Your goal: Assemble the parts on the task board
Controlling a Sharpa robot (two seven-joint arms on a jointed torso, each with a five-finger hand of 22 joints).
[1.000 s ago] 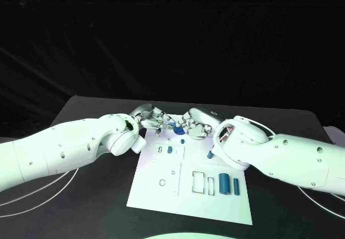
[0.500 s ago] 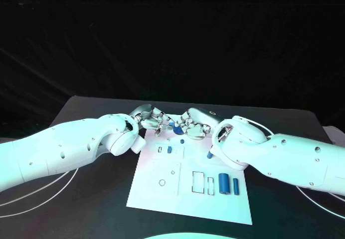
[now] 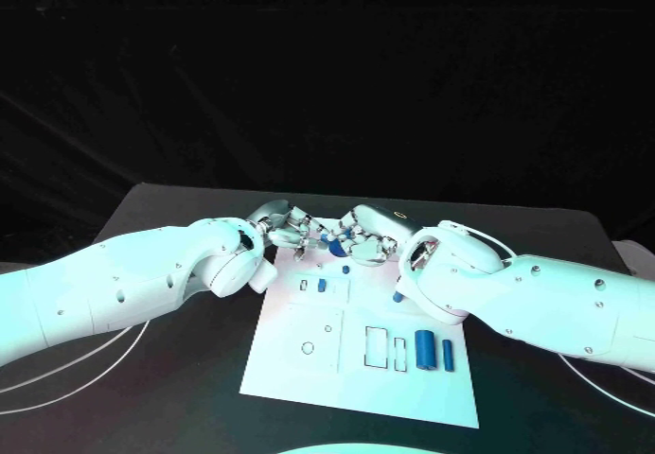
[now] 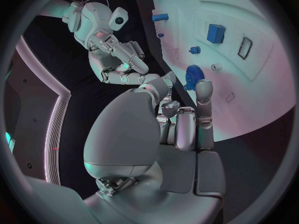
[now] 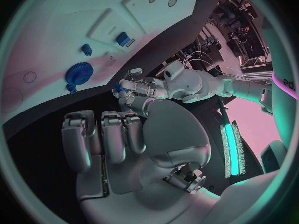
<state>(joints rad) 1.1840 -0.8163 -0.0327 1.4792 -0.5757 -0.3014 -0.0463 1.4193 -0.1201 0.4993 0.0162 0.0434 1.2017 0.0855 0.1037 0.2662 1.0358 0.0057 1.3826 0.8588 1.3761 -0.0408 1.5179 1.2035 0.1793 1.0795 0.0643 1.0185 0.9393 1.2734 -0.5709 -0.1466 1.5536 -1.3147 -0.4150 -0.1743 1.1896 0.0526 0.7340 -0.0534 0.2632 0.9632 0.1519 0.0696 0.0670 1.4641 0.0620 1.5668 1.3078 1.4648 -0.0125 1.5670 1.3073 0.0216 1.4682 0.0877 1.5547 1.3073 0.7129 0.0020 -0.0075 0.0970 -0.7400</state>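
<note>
Task board [image 3: 358, 364] matt white; blue gear [image 4: 193, 76] plastic-looking; table [image 3: 178, 369] matt blk.

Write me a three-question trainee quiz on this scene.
1. True or false: the left hand and right hand meet at the near end of the task board.
2. Which part lies beside the hands? A) blue gear B) red knob C) grey ring
3. Fill in: the two long blue cylinders lie toward the robot's ____ side of the board.
Key: 1 false, far end; 2 A; 3 right.
</note>
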